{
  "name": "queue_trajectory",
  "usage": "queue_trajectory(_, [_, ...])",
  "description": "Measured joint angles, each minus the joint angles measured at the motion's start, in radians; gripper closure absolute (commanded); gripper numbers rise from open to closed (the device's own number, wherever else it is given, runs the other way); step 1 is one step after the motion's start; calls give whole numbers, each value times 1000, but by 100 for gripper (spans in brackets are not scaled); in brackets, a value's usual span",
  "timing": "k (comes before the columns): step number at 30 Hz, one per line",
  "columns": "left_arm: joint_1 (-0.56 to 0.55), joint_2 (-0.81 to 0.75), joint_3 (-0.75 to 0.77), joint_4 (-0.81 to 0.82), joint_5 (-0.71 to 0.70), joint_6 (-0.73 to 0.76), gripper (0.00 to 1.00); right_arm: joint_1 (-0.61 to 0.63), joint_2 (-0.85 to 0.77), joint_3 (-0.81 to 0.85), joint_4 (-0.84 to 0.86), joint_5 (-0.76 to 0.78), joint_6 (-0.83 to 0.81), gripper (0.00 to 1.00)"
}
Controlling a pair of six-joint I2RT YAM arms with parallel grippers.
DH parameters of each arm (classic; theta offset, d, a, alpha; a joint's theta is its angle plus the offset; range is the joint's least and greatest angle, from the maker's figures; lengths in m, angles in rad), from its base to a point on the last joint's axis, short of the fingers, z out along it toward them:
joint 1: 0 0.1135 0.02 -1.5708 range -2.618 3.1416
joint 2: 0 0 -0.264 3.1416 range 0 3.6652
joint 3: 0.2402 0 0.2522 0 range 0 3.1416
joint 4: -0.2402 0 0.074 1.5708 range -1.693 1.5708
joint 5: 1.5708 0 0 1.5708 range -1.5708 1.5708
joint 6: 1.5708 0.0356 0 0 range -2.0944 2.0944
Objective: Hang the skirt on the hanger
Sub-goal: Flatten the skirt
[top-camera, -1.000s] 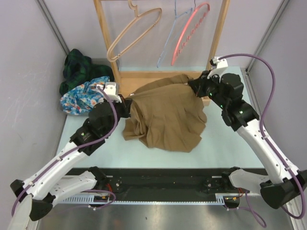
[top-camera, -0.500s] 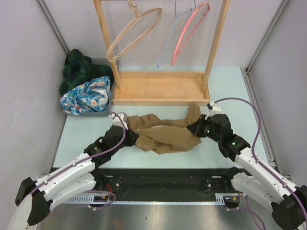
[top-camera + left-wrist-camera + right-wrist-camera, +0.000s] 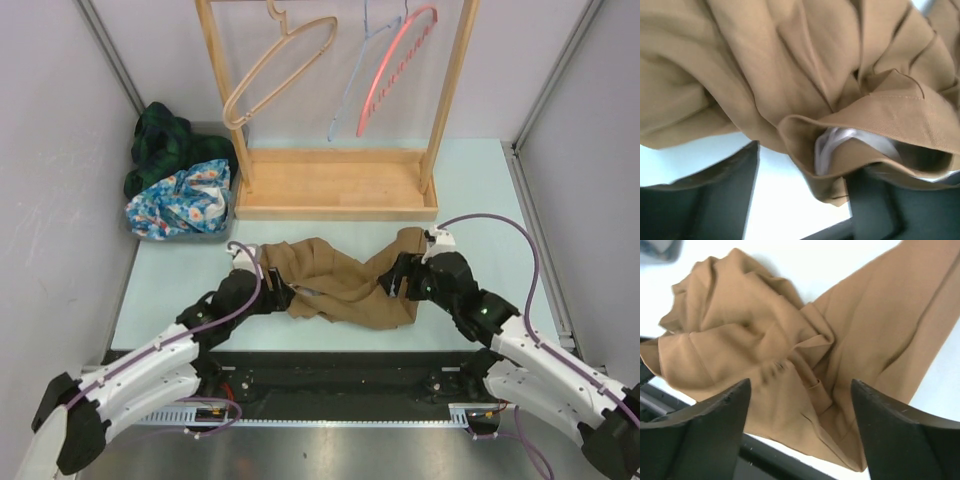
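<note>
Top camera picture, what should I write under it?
The left gripper and right gripper flank a crumpled tan skirt on the table, in front of three hangers on a wooden rack.

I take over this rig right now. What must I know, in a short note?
Left hand: open, with a fold of the skirt between its fingers, not clamped.
Right hand: open, over the other end of the skirt.
Skirt: bunched on the table between both hands, in front of the wooden rack.
Tan hanger, blue hanger and red hanger: on the rack, all bare.
Done: nothing.
Left: grip the skirt, lift it, put it on a hanger.
</note>
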State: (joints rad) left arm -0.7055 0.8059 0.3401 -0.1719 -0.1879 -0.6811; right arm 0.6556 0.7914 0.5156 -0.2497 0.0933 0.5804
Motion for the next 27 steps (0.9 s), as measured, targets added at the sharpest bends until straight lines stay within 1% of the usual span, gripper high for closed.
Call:
queue_trajectory(1, [1, -32, -3, -9, 1, 12, 18, 14, -20, 6, -16, 11, -14, 10])
queue_trajectory(2, [1, -58, -3, -13, 1, 19, 17, 24, -32, 13, -29, 19, -24, 9])
queue_trajectory(6, [1, -199, -4, -26, -14, 54, 14, 36, -54, 92, -74, 64, -75, 9])
queue_trajectory(9, [1, -253, 1, -45, -42, 69, 14, 33, -10, 200, -93, 91, -122, 11])
queue_trajectory(13, [1, -226, 64, -82, -56, 101, 14, 27, 122, 388, -108, 111, -188, 12])
queue_trajectory(16, [1, -179, 148, -89, -55, 133, 14, 17, 240, 534, -126, 117, -229, 13])
queue_trajectory(18, [1, -163, 197, -86, -52, 152, 14, 2, 290, 608, -127, 111, -252, 15])
queue_trajectory(23, [1, -171, 293, -61, -52, 192, 14, -55, 340, 727, -111, 55, -279, 20])
queue_trajectory(27, [1, -98, 415, -19, -54, 233, 15, -90, 389, 815, -72, 22, -290, 21])
